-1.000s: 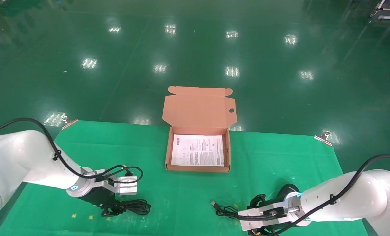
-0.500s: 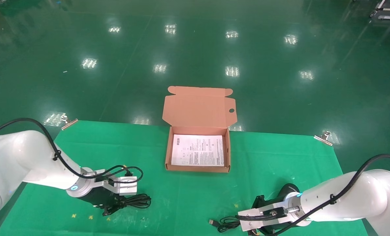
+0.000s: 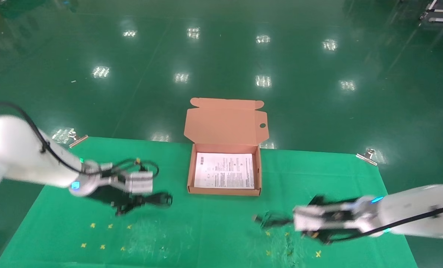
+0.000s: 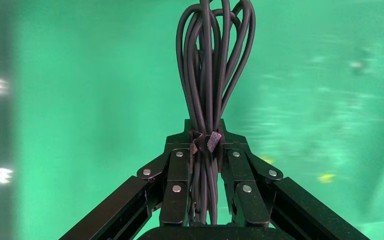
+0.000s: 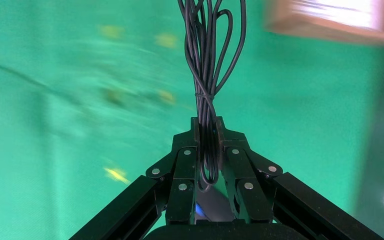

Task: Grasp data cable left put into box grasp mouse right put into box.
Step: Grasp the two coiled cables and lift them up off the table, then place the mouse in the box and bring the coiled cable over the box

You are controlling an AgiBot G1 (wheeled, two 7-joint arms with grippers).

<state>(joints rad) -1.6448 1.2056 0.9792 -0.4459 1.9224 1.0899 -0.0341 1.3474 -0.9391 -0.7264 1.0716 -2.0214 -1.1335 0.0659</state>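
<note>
Left pincer [image 4: 203,142] clamps data cable [image 4: 211,65]; right pincer [image 5: 207,131] clamps mouse [image 5: 215,206] cord; box [image 3: 259,175] between.

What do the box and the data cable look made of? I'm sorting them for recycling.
The box looks like thin matte cardboard: salmon-brown, with folded tabbed flaps and a punched hole. The data cable, held in the left claw, looks like smooth, slightly glossy black plastic or rubber sheathing, and bends in soft loops.
</note>
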